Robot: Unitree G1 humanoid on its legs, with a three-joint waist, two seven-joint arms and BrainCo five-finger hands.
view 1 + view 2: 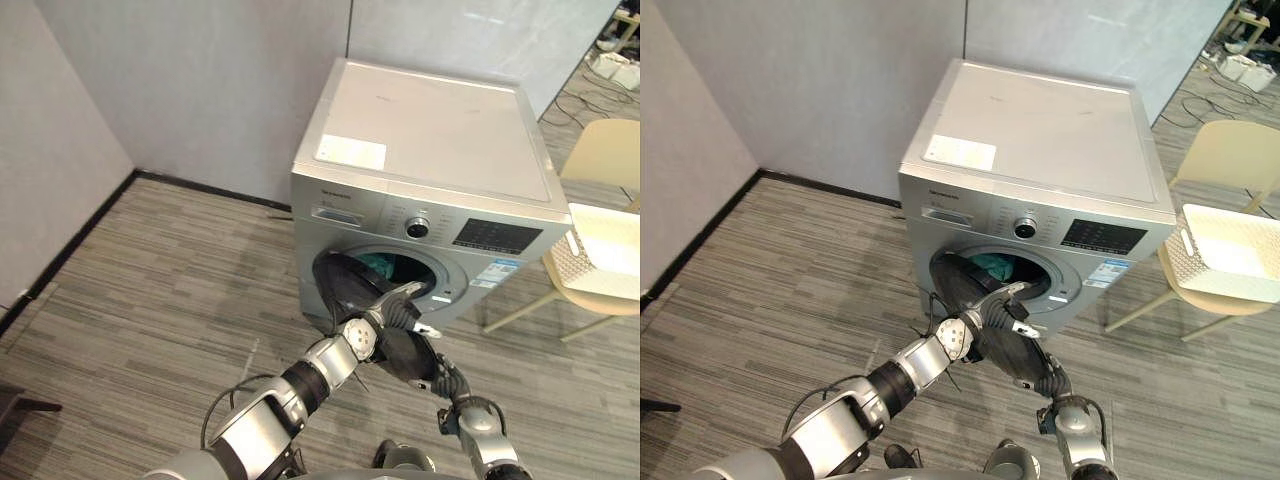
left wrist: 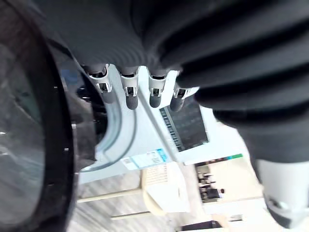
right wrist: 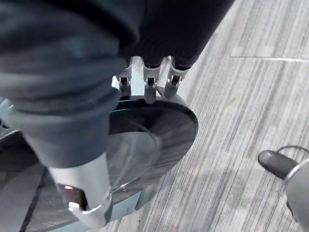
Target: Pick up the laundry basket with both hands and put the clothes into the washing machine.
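Observation:
The silver washing machine [image 1: 430, 130] stands against the grey wall with its round dark door [image 1: 343, 283] swung open. Teal clothes [image 1: 381, 264] lie inside the drum. My left hand [image 1: 392, 318] reaches over the door's edge in front of the opening; its fingers [image 2: 130, 92] are straight and hold nothing. My right hand [image 1: 425, 365] sits just below it, and its straight fingers [image 3: 149, 84] rest on the dark rim of the door [image 3: 145, 140]. The white laundry basket [image 1: 605, 250] sits on a cream chair to the right of the machine.
The cream chair's backrest stands behind the basket at the right. Grey walls close off the corner at the back and left. Striped grey flooring spreads to the left of the machine. Cables lie on the floor at the far right.

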